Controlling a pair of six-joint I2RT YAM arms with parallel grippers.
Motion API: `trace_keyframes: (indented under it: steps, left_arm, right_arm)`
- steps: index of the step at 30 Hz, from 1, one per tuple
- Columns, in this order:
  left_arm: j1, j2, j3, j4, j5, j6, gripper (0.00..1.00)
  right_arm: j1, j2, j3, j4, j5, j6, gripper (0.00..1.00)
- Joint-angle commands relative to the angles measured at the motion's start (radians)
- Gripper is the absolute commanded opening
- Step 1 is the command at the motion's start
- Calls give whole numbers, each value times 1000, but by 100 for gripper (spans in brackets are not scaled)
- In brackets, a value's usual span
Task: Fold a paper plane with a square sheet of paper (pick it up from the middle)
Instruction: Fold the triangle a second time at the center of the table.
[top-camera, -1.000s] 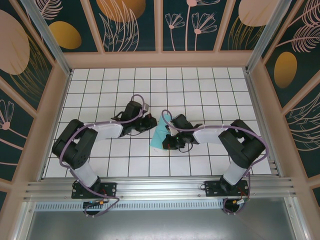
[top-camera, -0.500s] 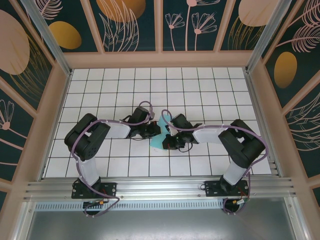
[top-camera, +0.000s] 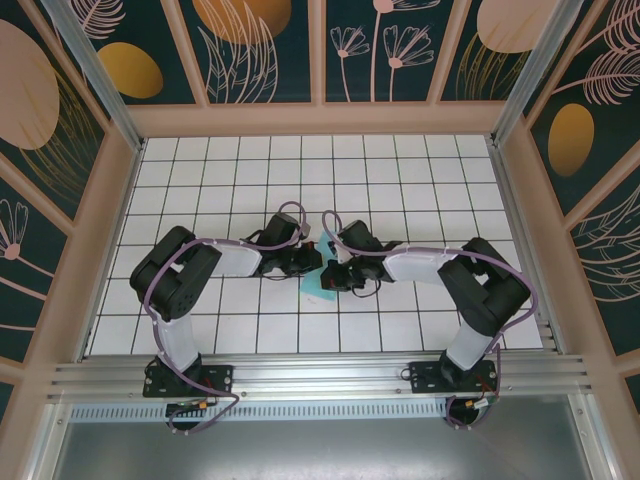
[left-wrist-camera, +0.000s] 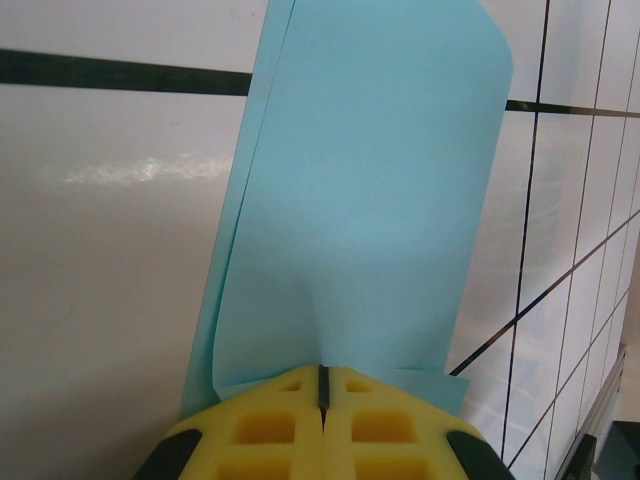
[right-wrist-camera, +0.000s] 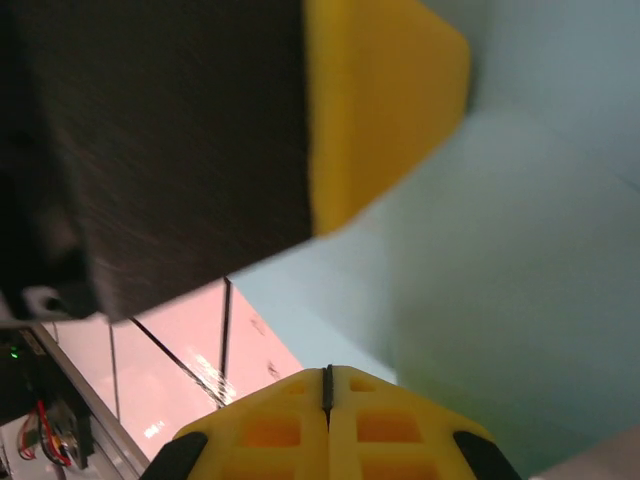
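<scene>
One table of white tiles is carrying everything; two arms are standing at its near edge, one left arm and one right arm; two grippers are meeting near the table's middle, one left gripper and one right gripper; one sheet of paper, turquoise and folded, is lying between them; each gripper is showing two yellow pads in its own wrist view.
</scene>
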Motion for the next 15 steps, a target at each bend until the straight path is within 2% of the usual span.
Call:
trace_keyframes:
  steps: [1, 4, 6, 15]
  left_arm:
    - [-2, 24, -4, -9, -33, 16, 0]
    - [-1, 23, 1, -19, -34, 22, 0]
    - [-2, 23, -1, -12, -34, 19, 0]
    - [-2, 31, 3, -4, -22, 13, 0]
  right_arm:
    - [-1, 18, 39, -2, 41, 30, 5]
    - [-6, 21, 54, -17, 45, 33, 6]
    - [-7, 31, 68, -39, 94, 27, 6]
    - [-17, 91, 61, 43, 104, 55, 5]
